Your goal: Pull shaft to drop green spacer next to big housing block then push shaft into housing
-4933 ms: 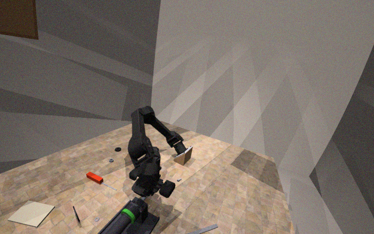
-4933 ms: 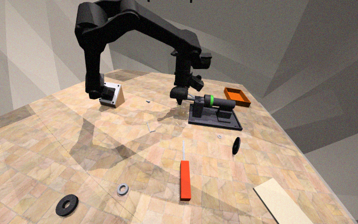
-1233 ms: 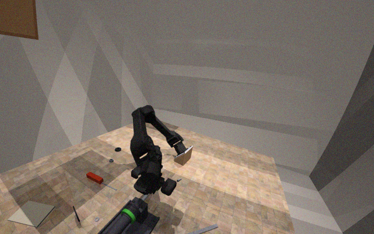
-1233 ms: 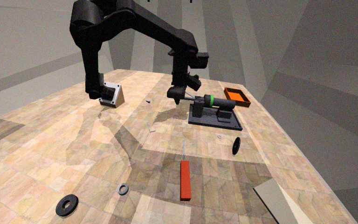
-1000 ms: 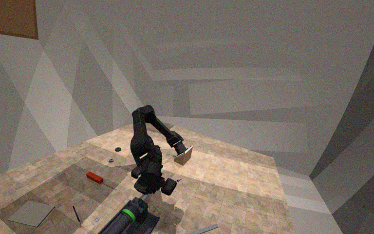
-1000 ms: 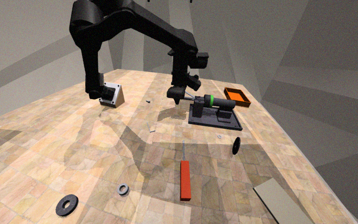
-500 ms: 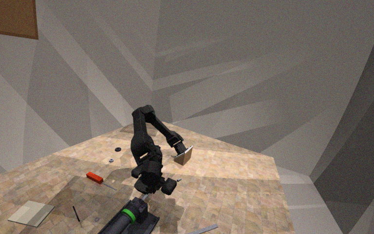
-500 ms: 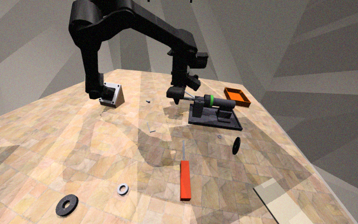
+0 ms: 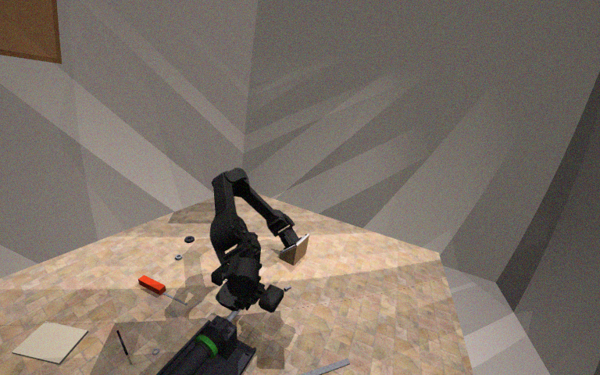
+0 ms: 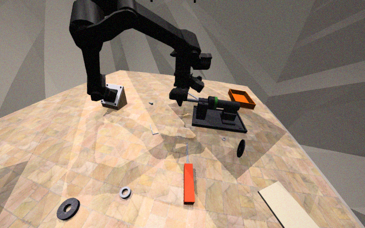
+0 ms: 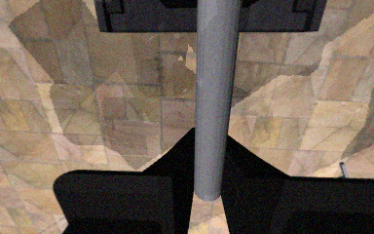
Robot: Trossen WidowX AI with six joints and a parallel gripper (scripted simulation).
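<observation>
My gripper (image 10: pixel 179 102) (image 11: pixel 205 134) is shut on the grey shaft (image 10: pixel 192 99) (image 11: pixel 215 97) near its free end. The shaft runs level from the fingers into the dark upright post (image 10: pixel 201 110) of the fixture. The green spacer (image 9: pixel 207 345) (image 10: pixel 216 102) is up on the shaft line, between a black ring (image 10: pixel 212 102) and the big housing block (image 10: pixel 229 105). I cannot tell whether a thin gap separates it from the housing. The shaft inside the spacers and housing is hidden. The fixture stands on a dark baseplate (image 10: pixel 216 124).
An orange tray (image 10: pixel 250 106) stands behind the fixture. A red-handled screwdriver (image 9: pixel 151 284) (image 10: pixel 188 183), a black disc (image 10: pixel 240 148), a black washer (image 10: pixel 75 207) and a cream pad (image 9: pixel 50 342) (image 10: pixel 287 204) lie around. A wedge-shaped box (image 9: pixel 294 255) (image 10: pixel 123 99) stands by the arm's base.
</observation>
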